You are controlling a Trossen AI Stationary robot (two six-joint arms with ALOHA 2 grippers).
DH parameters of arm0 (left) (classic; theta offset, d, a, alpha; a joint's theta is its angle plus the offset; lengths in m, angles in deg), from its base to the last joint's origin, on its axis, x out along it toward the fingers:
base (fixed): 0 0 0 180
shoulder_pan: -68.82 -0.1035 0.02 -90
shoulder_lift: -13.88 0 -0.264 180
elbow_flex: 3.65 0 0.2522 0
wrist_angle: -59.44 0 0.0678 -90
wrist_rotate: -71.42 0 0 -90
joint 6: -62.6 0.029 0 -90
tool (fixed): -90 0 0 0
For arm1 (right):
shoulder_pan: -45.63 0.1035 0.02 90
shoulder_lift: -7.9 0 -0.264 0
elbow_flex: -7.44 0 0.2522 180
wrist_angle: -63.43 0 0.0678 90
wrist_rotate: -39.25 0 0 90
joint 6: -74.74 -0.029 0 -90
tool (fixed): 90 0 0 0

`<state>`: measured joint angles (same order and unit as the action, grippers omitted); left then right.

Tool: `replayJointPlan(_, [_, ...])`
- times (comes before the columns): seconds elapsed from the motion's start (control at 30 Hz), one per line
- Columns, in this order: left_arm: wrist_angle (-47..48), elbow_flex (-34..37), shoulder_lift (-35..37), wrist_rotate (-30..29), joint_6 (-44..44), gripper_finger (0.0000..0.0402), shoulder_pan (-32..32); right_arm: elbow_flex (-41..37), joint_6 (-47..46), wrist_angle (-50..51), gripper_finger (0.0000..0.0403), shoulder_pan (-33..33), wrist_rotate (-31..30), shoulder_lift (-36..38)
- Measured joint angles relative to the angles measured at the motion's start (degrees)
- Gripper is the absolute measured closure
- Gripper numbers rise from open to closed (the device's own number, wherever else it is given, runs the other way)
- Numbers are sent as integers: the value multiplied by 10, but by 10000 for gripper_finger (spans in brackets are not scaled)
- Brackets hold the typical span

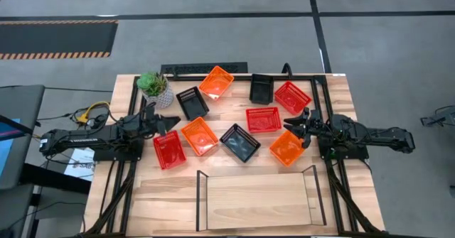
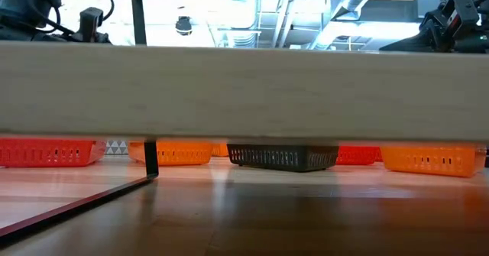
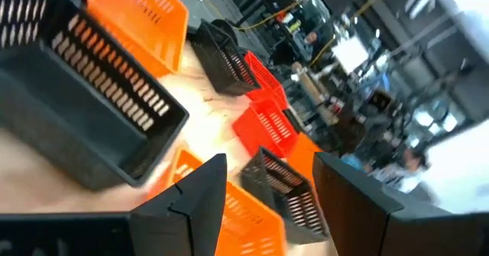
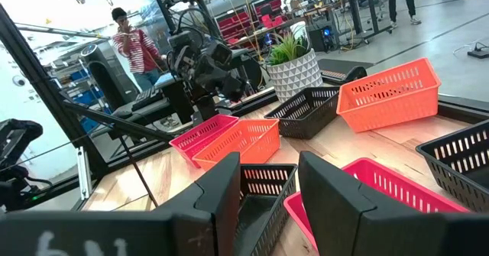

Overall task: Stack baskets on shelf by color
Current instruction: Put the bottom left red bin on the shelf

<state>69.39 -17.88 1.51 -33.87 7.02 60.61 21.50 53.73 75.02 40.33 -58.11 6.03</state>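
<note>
Nine baskets lie scattered across the middle of the wooden surface (image 1: 334, 110), none on the shelf (image 1: 256, 195), which stands at the 6 o'clock edge with its long axis running 9 to 3 o'clock. The red basket (image 1: 168, 150) nearest the left fingers (image 1: 158, 119) has its long axis running roughly 12 to 6 o'clock; beside it, at its 3 o'clock, the orange basket (image 1: 200, 136) is turned slightly the same way. A black basket (image 1: 240, 143) sits diagonally at centre. The orange basket (image 1: 288, 148) lies at 7 o'clock of the right fingers (image 1: 297, 123), tilted diagonally. Both pairs of fingers stand partly open and grasp nothing, hovering at opposite sides of the scatter.
</note>
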Motion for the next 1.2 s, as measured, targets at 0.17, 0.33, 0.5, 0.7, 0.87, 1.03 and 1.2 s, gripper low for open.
replayJointPlan(0.17, [0, 0, 0, -7, -56, 219, 0, 0, 0, 0, 243, 0, 0, 0])
replayJointPlan(0.33, [-2, 0, 0, -27, -52, 219, 0, 0, -2, -6, 243, 1, 0, 0])
replayJointPlan(0.5, [-4, 0, 0, -33, -64, 219, 0, 0, -61, -7, 243, 4, 0, 0])
replayJointPlan(0.7, [-4, -1, 0, -51, -36, 219, 0, 0, -189, -7, 243, 4, 0, 0])
replayJointPlan(0.87, [1, -3, 0, -70, -30, 219, 0, 0, -225, -7, 243, 4, 0, 0])
replayJointPlan(1.03, [4, -3, 0, -71, -21, 219, 0, 0, -227, -12, 243, 4, -1, 0])
replayJointPlan(1.2, [4, -4, 0, -83, -20, 219, 0, 0, -297, -15, 243, 4, -2, 0])
